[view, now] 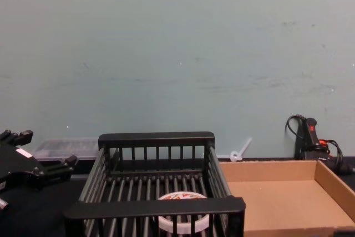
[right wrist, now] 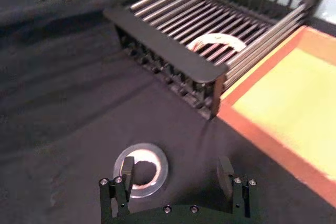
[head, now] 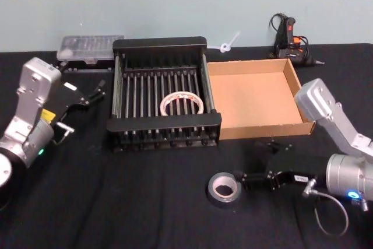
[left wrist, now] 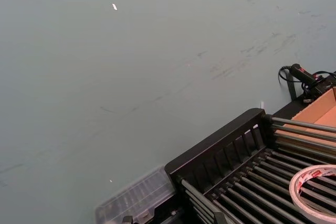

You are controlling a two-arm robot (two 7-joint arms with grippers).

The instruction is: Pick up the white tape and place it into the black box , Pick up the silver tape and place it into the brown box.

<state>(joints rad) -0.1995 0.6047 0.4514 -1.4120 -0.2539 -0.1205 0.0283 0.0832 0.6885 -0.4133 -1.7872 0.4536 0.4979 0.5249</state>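
Grey-silver tape [head: 224,188] flat on black cloth, lower centre of head view. Right gripper [head: 243,179] spread wide, one finger over roll. Roll looks stiff, light; pinch across rim wall. White tape [head: 182,104] already in black box [head: 159,44].

The white tape [view: 183,218] lies flat in the black box [view: 155,206], the brown box [view: 280,195] just beside.
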